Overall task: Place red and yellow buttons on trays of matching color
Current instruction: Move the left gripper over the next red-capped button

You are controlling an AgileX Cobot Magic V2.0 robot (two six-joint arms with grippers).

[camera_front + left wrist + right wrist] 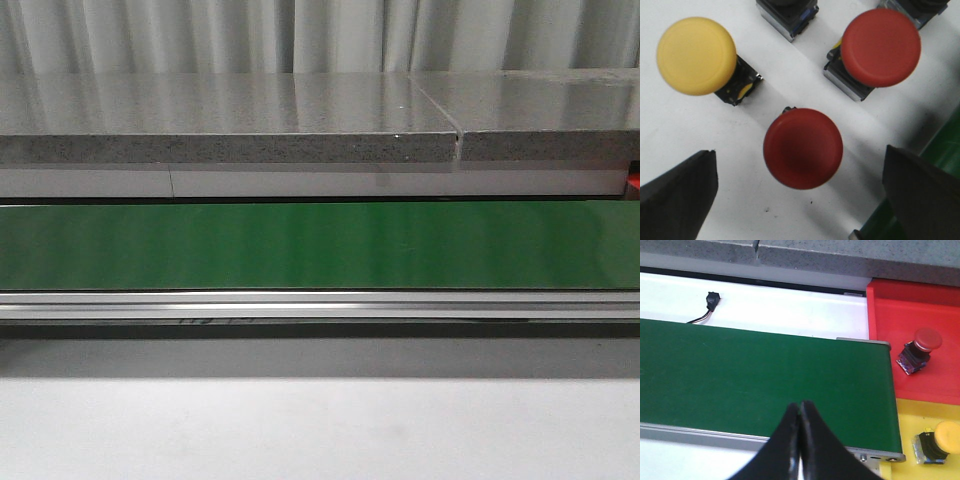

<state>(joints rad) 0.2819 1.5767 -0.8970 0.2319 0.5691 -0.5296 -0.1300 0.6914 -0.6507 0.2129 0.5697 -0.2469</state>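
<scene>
Two black fingers (680,195) of the left gripper (802,197) are showing at the edge of the left wrist view, spread wide apart and holding nothing. Between them, a little farther off, a dark red button (803,148) is standing on a white surface (700,130). Near it a yellow button (696,55) is leaning on its black base, and a bright red button (881,47) is sitting on a gray base. Two more button bases are peeking in at the far edge, but their tops are cut off, so their colors cannot be told.

In the right wrist view, the right gripper (800,432) is hanging over the green belt (755,375) with its fingers pressed together and nothing between them. Beside the end of the belt, a red tray (890,315) is holding one red-capped button (920,349) lying tilted. Next to it, a yellow tray (910,415) is holding one yellow-capped button (939,441). A small black plug (712,300) with wires is lying on the white strip behind the belt.

In the front view, the green belt (320,245) is stretching across with a gray stone shelf (230,125) behind it.
</scene>
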